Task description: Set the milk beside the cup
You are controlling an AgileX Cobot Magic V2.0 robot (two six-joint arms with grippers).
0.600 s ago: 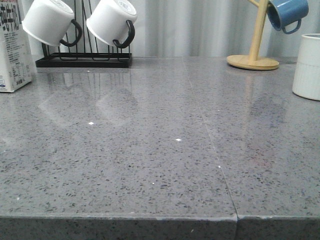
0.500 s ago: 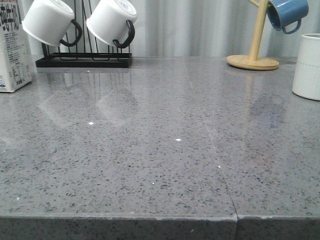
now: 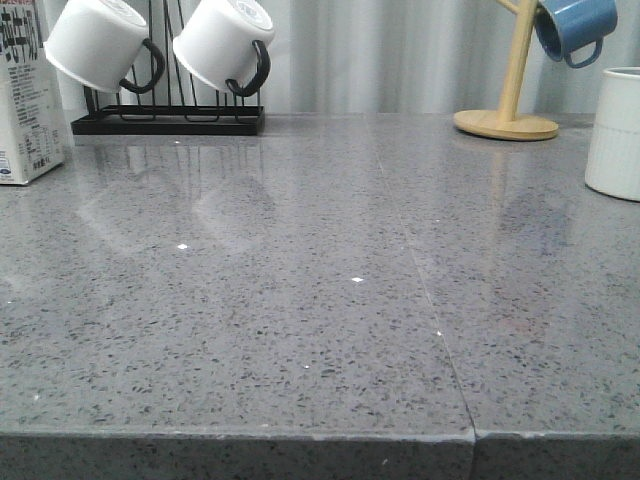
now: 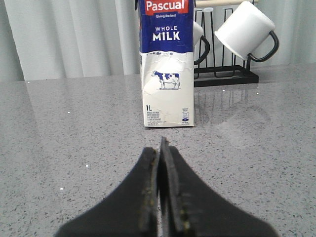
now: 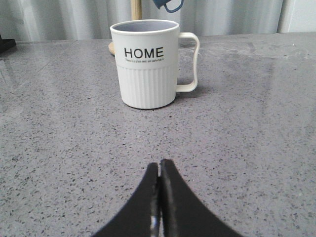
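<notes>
Front view has the milk (image 3: 20,90) standing upright at the far left edge of the grey speckled table (image 3: 320,300), only partly in frame, and the cup (image 3: 614,132) way over at the far right edge, also cut off, so the two are well apart. Between them at the back there's a black rack (image 3: 165,120) with two white black-handled mugs (image 3: 160,42) hanging on it just beside the milk, plus a wooden mug tree (image 3: 510,110) holding a blue mug (image 3: 575,28) near the cup. Neither arm shows up in that shot. Left wrist view: the left gripper (image 4: 160,148) has its jaws pressed together with nothing between them, and the carton sits straight ahead of the tips, not touching, cow picture and "WHOLE MILK" band facing the camera. Right wrist view is the same deal: right gripper (image 5: 159,168) jaws closed on nothing, HOME mug dead ahead and clear of the tips, handle pointing to the side. There might be a hairline gap between the tips, hard to say from this angle.
</notes>
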